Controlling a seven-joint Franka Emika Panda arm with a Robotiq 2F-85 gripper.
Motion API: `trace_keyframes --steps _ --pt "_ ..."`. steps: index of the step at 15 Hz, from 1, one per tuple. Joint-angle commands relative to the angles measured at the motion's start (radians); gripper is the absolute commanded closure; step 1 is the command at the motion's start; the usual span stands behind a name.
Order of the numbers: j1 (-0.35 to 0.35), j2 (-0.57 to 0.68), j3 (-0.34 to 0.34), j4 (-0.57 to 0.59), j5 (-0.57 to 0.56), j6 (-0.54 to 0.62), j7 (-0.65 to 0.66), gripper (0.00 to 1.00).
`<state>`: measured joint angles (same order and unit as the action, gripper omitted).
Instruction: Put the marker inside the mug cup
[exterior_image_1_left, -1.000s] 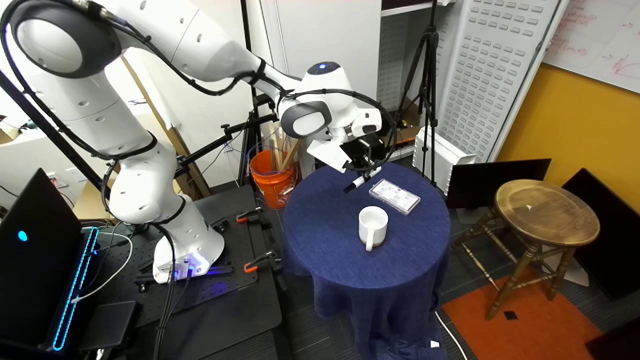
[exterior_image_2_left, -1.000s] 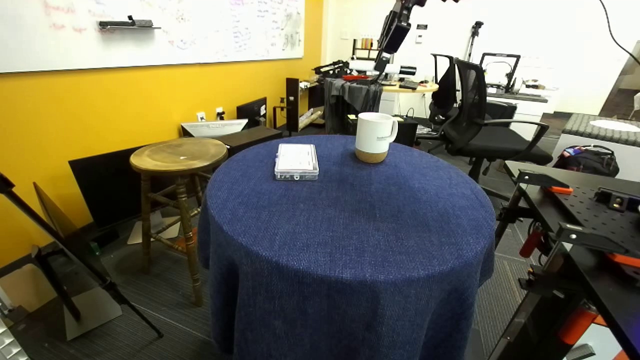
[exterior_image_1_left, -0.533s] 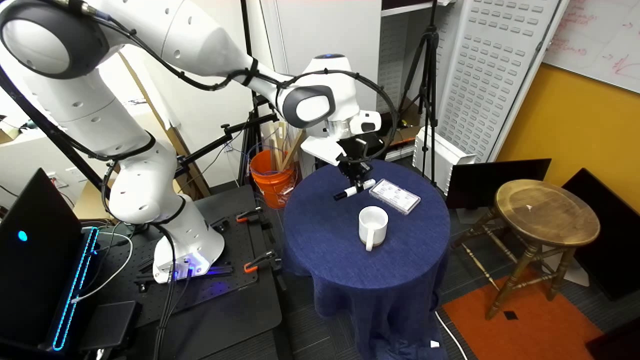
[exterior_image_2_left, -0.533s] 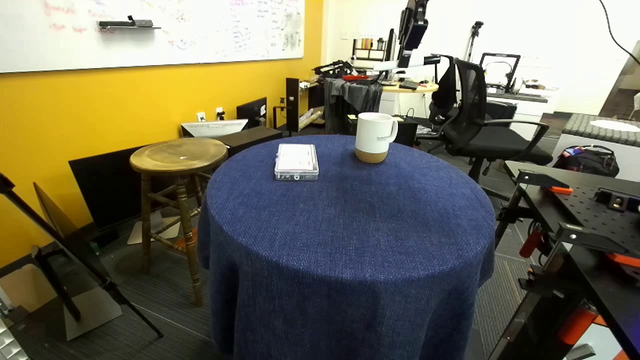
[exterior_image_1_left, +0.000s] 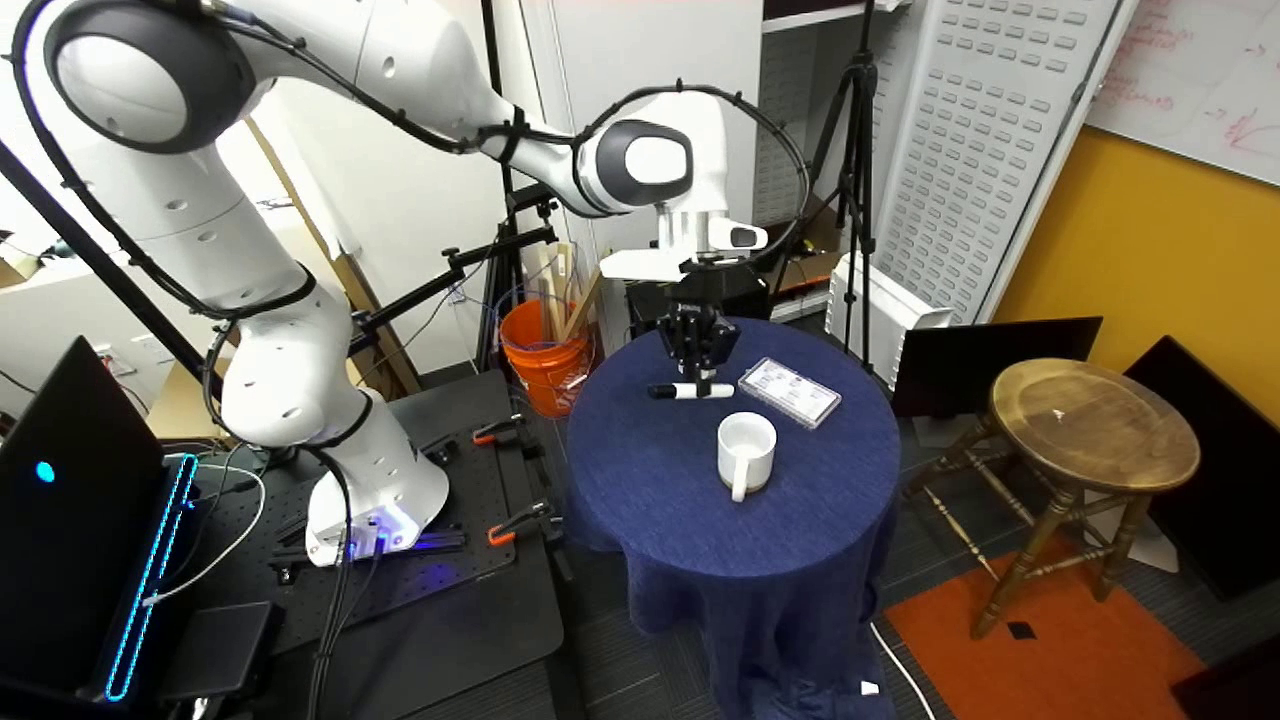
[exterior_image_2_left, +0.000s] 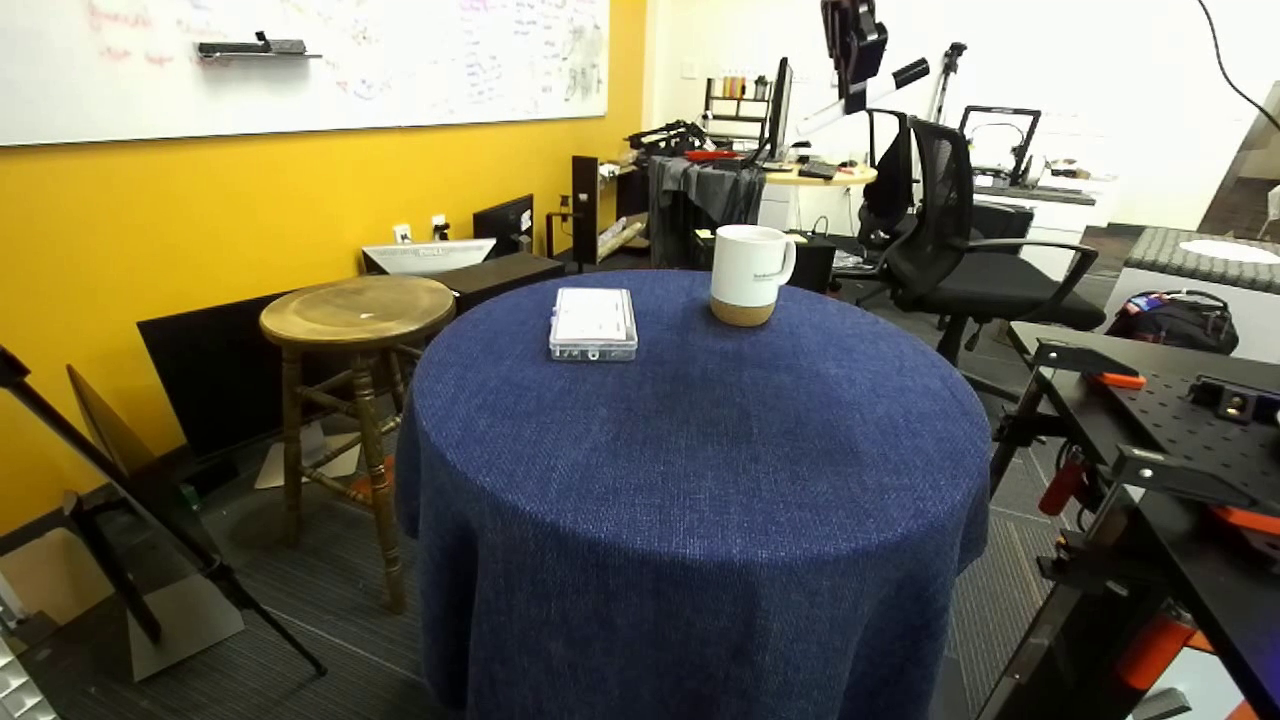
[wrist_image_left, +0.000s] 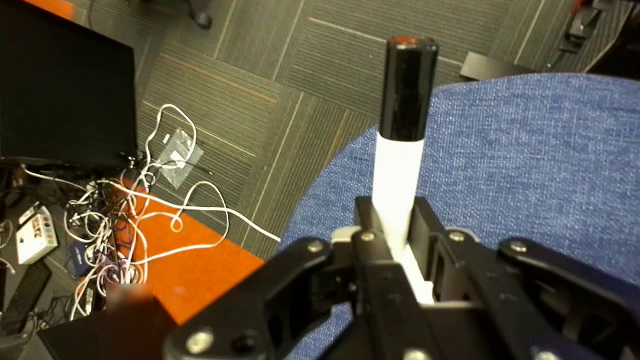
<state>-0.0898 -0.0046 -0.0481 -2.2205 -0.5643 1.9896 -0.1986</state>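
Gripper (wrist_image_left: 393, 215) pinches the white, black-capped marker (wrist_image_left: 399, 155) between its 2 fingers, holding it above the blue-draped table (exterior_image_1_left: 650, 500). Mug cup (exterior_image_1_left: 745, 455) stands upright on the same table, near 1 flat clear case (exterior_image_1_left: 790, 393).

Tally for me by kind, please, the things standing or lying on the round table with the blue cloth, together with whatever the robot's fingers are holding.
White cylindrical mug with a tan base: 1
Flat rectangular clear plastic case with a white top: 1
Slim white marker with a black cap, held in the black fingers: 1
Total: 3
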Motion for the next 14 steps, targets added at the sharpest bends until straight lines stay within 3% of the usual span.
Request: trace_keyframes --steps 1,5,6,12,13,14 --pt "0.039 0.107 0.019 0.12 -0.095 -0.171 0.032 0.95" --pt "0.071 0.184 0.026 0.196 -0.192 -0.261 0.028 0.95" --pt "0.057 0.139 0.022 0.139 -0.155 -0.21 0.01 0.8" --pt "0.064 0.179 0.024 0.174 -0.176 -0.221 0.011 0.8" --pt "0.065 0.192 0.023 0.185 -0.204 -0.22 -0.006 0.95" --pt "0.063 0.195 0.023 0.193 -0.204 -0.225 -0.03 0.95"
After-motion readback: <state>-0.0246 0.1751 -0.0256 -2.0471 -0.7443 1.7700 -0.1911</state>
